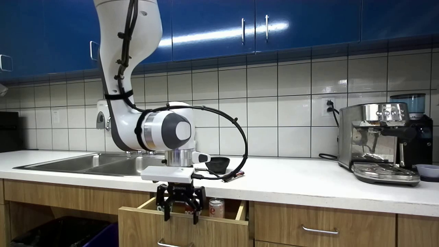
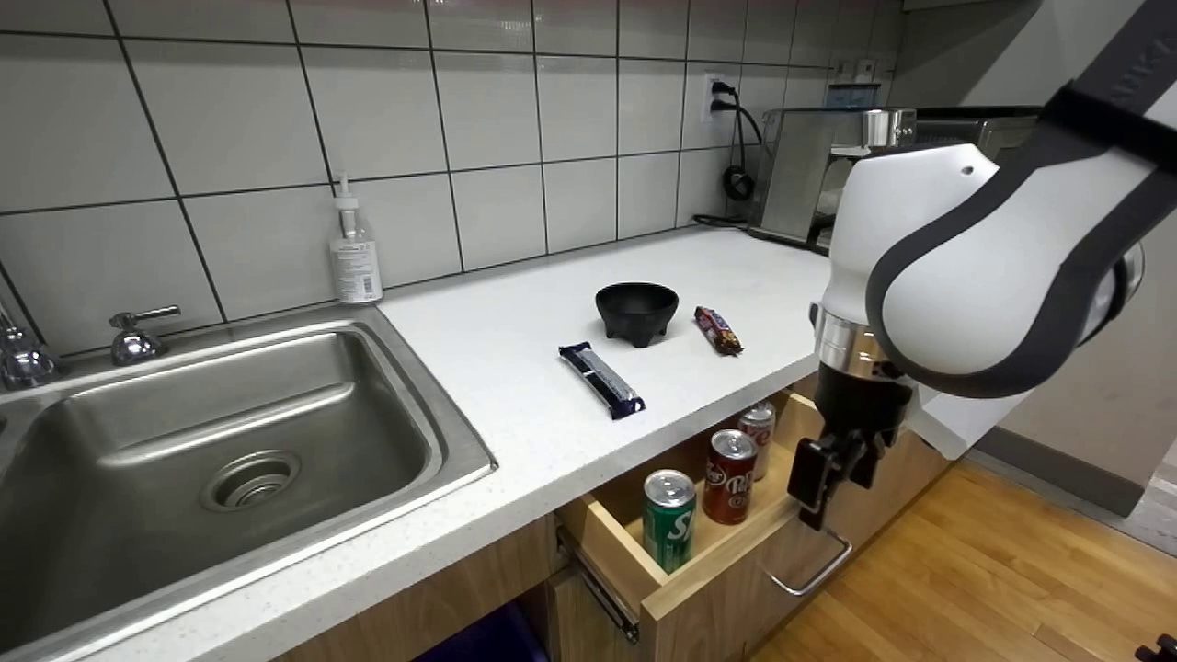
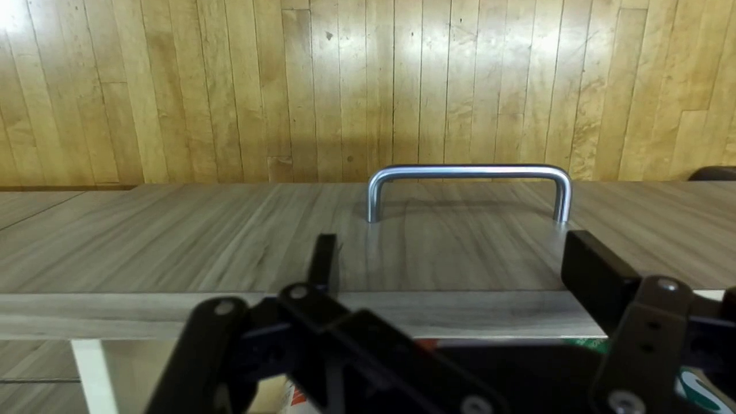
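Note:
My gripper is open, with nothing between its fingers. It points down at the front panel of a pulled-out wooden drawer; the fingertips also show in an exterior view and the wrist view. Whether they touch the panel I cannot tell. The silver drawer handle lies beyond the fingertips and also shows in an exterior view. In the drawer stand a green can, a dark red can and a silver-and-red can. The gripper partly hides cans in the wrist view.
On the white counter above the drawer are a black bowl, a dark-wrapped bar and a red-brown bar. A steel sink and soap bottle stand to one side, a coffee machine to the other.

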Tool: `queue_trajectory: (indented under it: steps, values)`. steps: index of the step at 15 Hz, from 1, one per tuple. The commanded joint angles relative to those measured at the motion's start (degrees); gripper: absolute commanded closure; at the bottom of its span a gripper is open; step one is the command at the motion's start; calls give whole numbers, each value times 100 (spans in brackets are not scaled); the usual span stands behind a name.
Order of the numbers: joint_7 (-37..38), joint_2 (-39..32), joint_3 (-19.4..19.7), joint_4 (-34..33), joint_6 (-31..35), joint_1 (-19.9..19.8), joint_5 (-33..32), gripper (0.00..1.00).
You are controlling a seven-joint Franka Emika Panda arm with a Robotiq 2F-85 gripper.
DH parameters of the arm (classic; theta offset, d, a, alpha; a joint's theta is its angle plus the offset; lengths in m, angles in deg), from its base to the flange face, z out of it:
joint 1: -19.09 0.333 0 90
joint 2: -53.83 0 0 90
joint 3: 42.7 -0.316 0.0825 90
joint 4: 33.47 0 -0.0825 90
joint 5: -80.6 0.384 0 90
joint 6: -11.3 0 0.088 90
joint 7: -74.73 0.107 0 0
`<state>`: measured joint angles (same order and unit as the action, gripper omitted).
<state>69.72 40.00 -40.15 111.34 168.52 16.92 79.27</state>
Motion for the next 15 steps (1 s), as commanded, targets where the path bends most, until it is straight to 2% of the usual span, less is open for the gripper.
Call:
queue_trajectory:
  steps: [1,15]
  values:
    - [-10,-247,-51,-380,46,-94,125,0]
    - [-120,-718,-76,-1027,30,-183,200,0]
